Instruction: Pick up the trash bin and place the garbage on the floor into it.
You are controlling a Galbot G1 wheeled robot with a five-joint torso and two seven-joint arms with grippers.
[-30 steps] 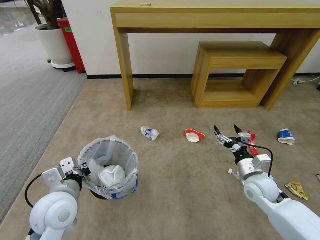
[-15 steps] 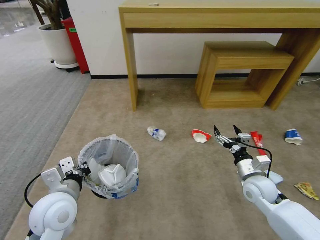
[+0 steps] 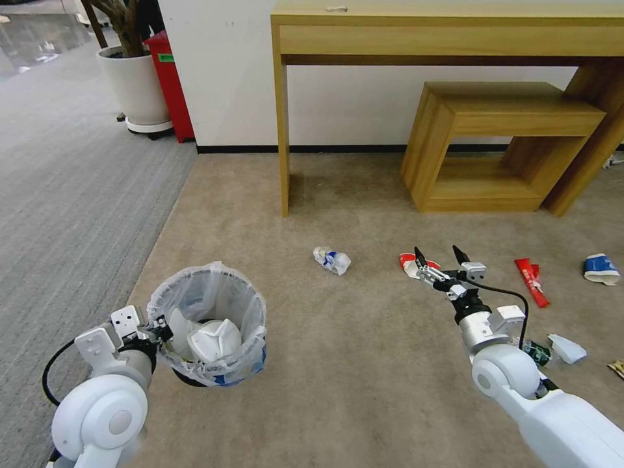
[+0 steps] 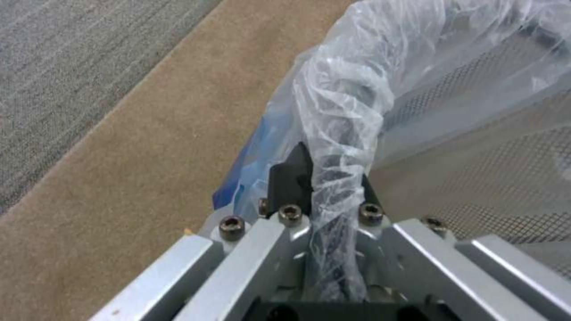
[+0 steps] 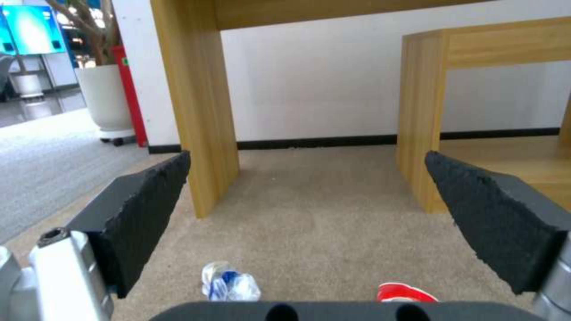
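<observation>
My left gripper [image 3: 159,327] is shut on the near rim of the trash bin [image 3: 208,305] and holds it just above the beige floor [image 3: 364,364]. In the left wrist view the bag-covered rim [image 4: 342,111] runs between the fingers [image 4: 290,176]. A white crumpled item [image 3: 214,339] lies inside. My right gripper [image 3: 437,252] hangs open and empty over a crushed red-white cup [image 3: 408,265], also seen in the right wrist view as the cup [image 5: 406,292]. A blue-white crumpled piece [image 3: 332,260] [image 5: 229,281] lies to its left. More garbage lies right: red wrapper [image 3: 532,281], blue-white cup [image 3: 601,269], small bottle [image 3: 537,353].
A tall wooden desk [image 3: 283,130] and a low wooden bench [image 3: 500,130] stand against the wall ahead. Grey ribbed carpet [image 3: 71,195] runs along the left, with a potted plant [image 3: 136,91] and a red box [image 3: 170,84] at its far end.
The whole head view has shifted right, so the camera has moved left. Both arms keep their pose; the right gripper now lines up over the red-white cup.
</observation>
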